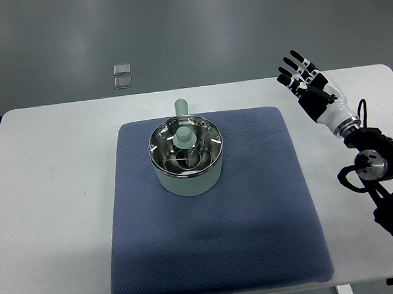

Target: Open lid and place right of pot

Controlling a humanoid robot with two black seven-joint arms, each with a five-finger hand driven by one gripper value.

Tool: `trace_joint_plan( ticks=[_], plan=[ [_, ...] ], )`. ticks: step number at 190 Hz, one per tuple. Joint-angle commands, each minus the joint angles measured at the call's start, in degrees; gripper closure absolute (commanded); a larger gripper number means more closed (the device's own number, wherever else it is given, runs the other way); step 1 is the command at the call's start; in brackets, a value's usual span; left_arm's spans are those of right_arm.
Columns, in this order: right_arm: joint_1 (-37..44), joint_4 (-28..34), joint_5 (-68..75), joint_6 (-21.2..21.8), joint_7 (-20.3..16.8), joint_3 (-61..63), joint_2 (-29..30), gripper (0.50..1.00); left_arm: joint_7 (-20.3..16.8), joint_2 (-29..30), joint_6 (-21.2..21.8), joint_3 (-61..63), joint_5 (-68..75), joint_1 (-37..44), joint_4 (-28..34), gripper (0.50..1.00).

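- Pale green metal pot (187, 176) with a shiny steel rim stands on the far half of a dark blue textured mat (215, 251), its stubby green handle (182, 107) pointing away.
- Round glass lid (185, 147) with a pale green knob (183, 136) sits on the pot, still closed.
- White table (48, 214) carries the mat.
- Right hand (310, 84), black and white, hovers over the table's far right area, well apart from the pot, fingers (297, 63) spread and holding nothing.
- Two small grey squares (122, 75) lie on the floor beyond the table.
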Motion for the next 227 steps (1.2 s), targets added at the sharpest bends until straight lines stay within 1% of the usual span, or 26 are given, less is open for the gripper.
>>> trace_joint_plan(
  ticks=[1, 29, 51, 100, 101, 117, 126, 127, 143, 144, 154, 155, 156, 158, 168, 178, 179, 183, 193, 194, 202, 209, 219, 220, 227],
  plan=[
    [0.1, 0.0, 0.0, -0.1, 0.0, 0.0, -0.3, 0.570, -0.1, 0.0, 0.0, 0.0, 0.0, 0.0, 0.0, 0.500],
    [0.2, 0.1, 0.0, -0.1, 0.0, 0.0, -0.6, 0.570, 0.0, 0.0, 0.0, 0.0, 0.0, 0.0, 0.0, 0.500],
    [1.7, 0.3, -0.5, 0.1, 0.0, -0.1, -1.0, 0.570, -0.1, 0.0, 0.0, 0.0, 0.0, 0.0, 0.0, 0.500],
    [2.5, 2.5, -1.3, 0.3, -0.2, -1.0, -3.6, 0.570, 0.0, 0.0, 0.0, 0.0, 0.0, 0.1, 0.0, 0.500],
    [3.4, 2.7, -1.3, 0.3, -0.2, -1.5, -4.5, 0.570, 0.0, 0.0, 0.0, 0.0, 0.0, 0.0, 0.0, 0.500],
    [4.5, 2.8, -1.2, 0.2, 0.1, -4.8, -6.7, 0.570, 0.0, 0.0, 0.0, 0.0, 0.0, 0.0, 0.0, 0.500],
    [4.5, 2.8, -1.2, 0.2, 0.1, -4.8, -6.7, 0.570, 0.0, 0.0, 0.0, 0.0, 0.0, 0.0, 0.0, 0.500],
    [6.1, 3.3, -0.7, 0.2, 0.7, -8.4, -9.5, 0.570, 0.0, 0.0, 0.0, 0.0, 0.0, 0.0, 0.0, 0.500],
    [6.1, 3.3, -0.7, 0.2, 0.7, -8.4, -9.5, 0.570, 0.0, 0.0, 0.0, 0.0, 0.0, 0.0, 0.0, 0.500],
    [9.5, 3.9, -0.4, 0.1, 4.5, -16.5, -14.9, 0.570, 0.0, 0.0, 0.0, 0.0, 0.0, 0.0, 0.0, 0.500],
    [9.6, 4.0, -0.4, 0.1, 4.6, -16.6, -14.9, 0.570, 0.0, 0.0, 0.0, 0.0, 0.0, 0.0, 0.0, 0.500],
    [12.8, 4.4, -0.4, 0.0, 7.7, -22.5, -18.3, 0.572, 0.0, 0.0, 0.0, 0.0, 0.0, 0.0, 0.0, 0.500],
    [12.8, 4.4, -0.4, 0.0, 7.7, -22.6, -18.4, 0.572, 0.0, 0.0, 0.0, 0.0, 0.0, 0.0, 0.0, 0.500],
    [14.4, 4.6, -0.3, 0.0, 9.0, -25.3, -19.6, 0.572, 0.0, 0.0, 0.0, 0.0, 0.0, 0.0, 0.0, 0.500],
    [18.1, 5.0, -0.2, -0.1, 11.5, -31.5, -22.0, 0.572, 0.0, 0.0, 0.0, 0.0, 0.0, 0.0, 0.0, 0.500],
    [18.1, 5.0, -0.2, -0.1, 11.5, -31.6, -22.0, 0.572, 0.0, 0.0, 0.0, 0.0, 0.0, 0.0, 0.0, 0.500],
    [21.8, 6.1, -0.3, -0.2, 13.4, -37.0, -23.5, 0.572, 0.0, 0.0, 0.0, 0.0, 0.0, 0.0, 0.0, 0.500],
    [23.4, 6.5, -0.2, -0.2, 14.1, -39.1, -24.3, 0.572, 0.0, 0.0, 0.0, 0.0, 0.0, 0.0, 0.0, 0.500],
    [23.5, 6.5, -0.2, -0.2, 14.1, -39.1, -24.3, 0.572, 0.0, 0.0, 0.0, 0.0, 0.0, 0.0, 0.0, 0.500],
    [26.8, 7.5, -0.3, -0.1, 15.5, -43.3, -25.6, 0.572, -0.1, 0.0, 0.0, 0.0, 0.0, 0.0, 0.0, 0.500],
    [29.7, 8.5, -0.3, 0.0, 16.5, -46.5, -26.6, 0.572, 0.0, 0.0, -0.1, 0.0, 0.0, 0.0, 0.0, 0.500],
    [32.7, 9.4, -0.4, 0.1, 17.0, -49.5, -27.0, 0.572, 0.0, 0.0, 0.0, 0.0, 0.0, 0.0, 0.0, 0.500],
    [32.7, 9.4, -0.4, 0.1, 17.0, -49.5, -27.0, 0.572, 0.0, 0.0, 0.0, 0.0, 0.0, 0.0, 0.0, 0.500],
    [36.5, 10.4, -0.6, 0.1, 17.0, -53.0, -27.1, 0.572, 0.0, 0.0, 0.0, 0.0, 0.0, 0.0, 0.0, 0.500],
    [38.7, 10.9, -0.9, 0.1, 17.1, -55.0, -27.0, 0.572, 0.0, 0.0, 0.0, 0.0, 0.0, 0.0, 0.0, 0.500]
  ],
)
